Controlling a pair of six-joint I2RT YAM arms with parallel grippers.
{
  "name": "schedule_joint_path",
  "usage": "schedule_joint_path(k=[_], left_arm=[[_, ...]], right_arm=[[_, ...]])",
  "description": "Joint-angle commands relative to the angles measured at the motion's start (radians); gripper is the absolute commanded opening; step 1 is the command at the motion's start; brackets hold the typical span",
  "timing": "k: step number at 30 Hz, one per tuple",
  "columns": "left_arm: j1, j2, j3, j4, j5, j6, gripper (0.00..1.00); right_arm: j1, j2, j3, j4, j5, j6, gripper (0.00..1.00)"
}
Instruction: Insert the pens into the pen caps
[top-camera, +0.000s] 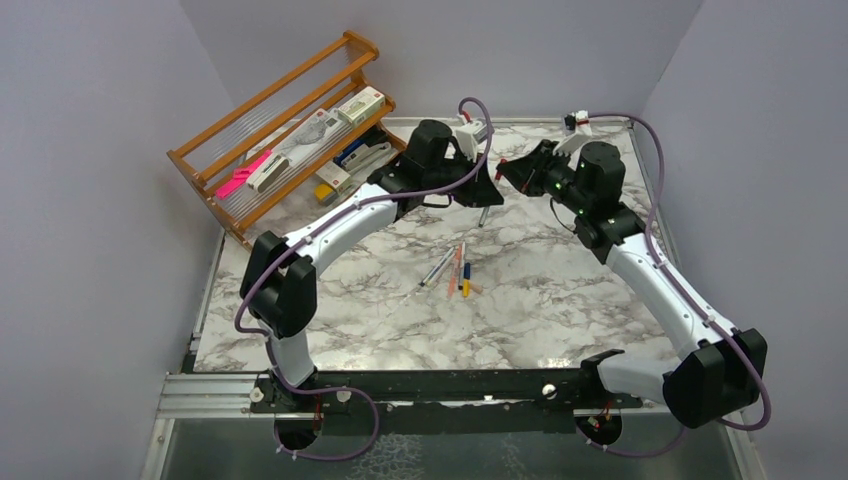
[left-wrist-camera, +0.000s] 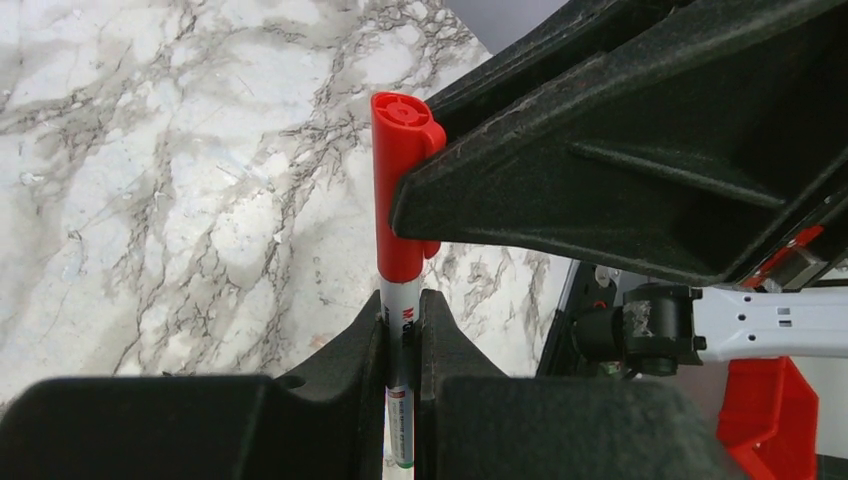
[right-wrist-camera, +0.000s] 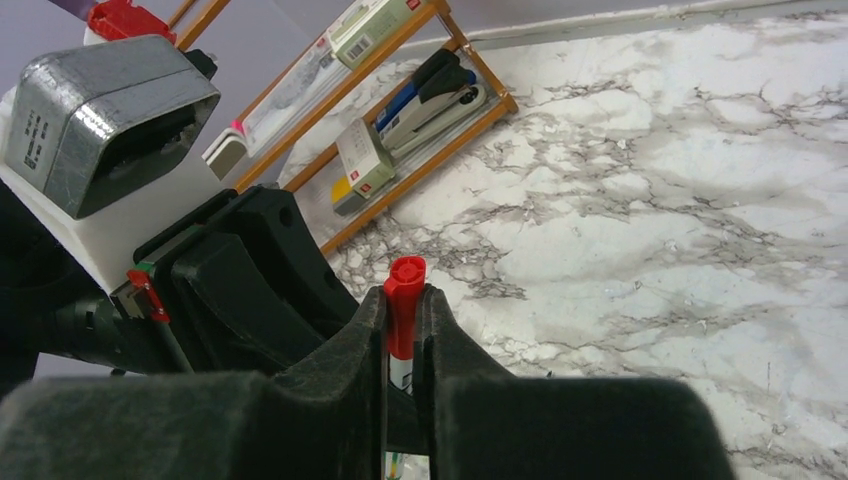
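1. Red cap (left-wrist-camera: 400, 190) sits over the tip of a white pen (left-wrist-camera: 400, 400), held above the far side of the marble table (top-camera: 560, 300).
2. My left gripper (left-wrist-camera: 402, 340) is clamped on the barrel. My right gripper (right-wrist-camera: 403, 302) is opening around the cap.
3. I'd press straight along the barrel, though the cap may already be seated.
4. Only the overhead view shows the spare pens (top-camera: 455, 268) mid-table.

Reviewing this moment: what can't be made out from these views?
Tip of the pen: both wrist views, hidden inside the red cap; seating depth unclear.
The loose pens: top view, too small to tell capped or not.
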Motion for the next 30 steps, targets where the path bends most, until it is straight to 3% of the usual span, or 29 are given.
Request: schedule_joint_path(k=[1,4,8,10,17,23,30], left_arm=[[0.043,-0.07,-0.039,0.211,-0.085,0.057,0.0],[0.07,-0.115,-0.161,0.199,-0.085,0.055,0.0],[0.12,-0.15,-0.315,0.242,-0.109,0.007,0.0],[0.121,-0.142,-0.313,0.166,-0.211,0.049,0.0],[0.123,0.056,-0.096,-0.244,-0.624,0.092,0.0],[0.123,0.289,0.153,-0.472,-0.709,0.057,0.0],[0.127,0.4,0.319,-0.586,-0.738,0.017,0.05]], right_arm=[[0.058,0.004,0.077,-0.28,-0.106,-0.01,0.22],[0.057,-0.011,0.139,-0.32,-0.003,-0.041,0.49],[0.055,-0.045,0.143,-0.347,0.109,-0.066,0.5],[0.056,-0.061,0.12,-0.349,0.137,-0.065,0.49],[0.056,-0.053,0.073,-0.354,0.111,-0.071,0.46],[0.055,-0.024,0.072,-0.365,0.092,-0.088,0.46],[0.056,-0.035,0.053,-0.385,0.098,-0.104,0.45]])
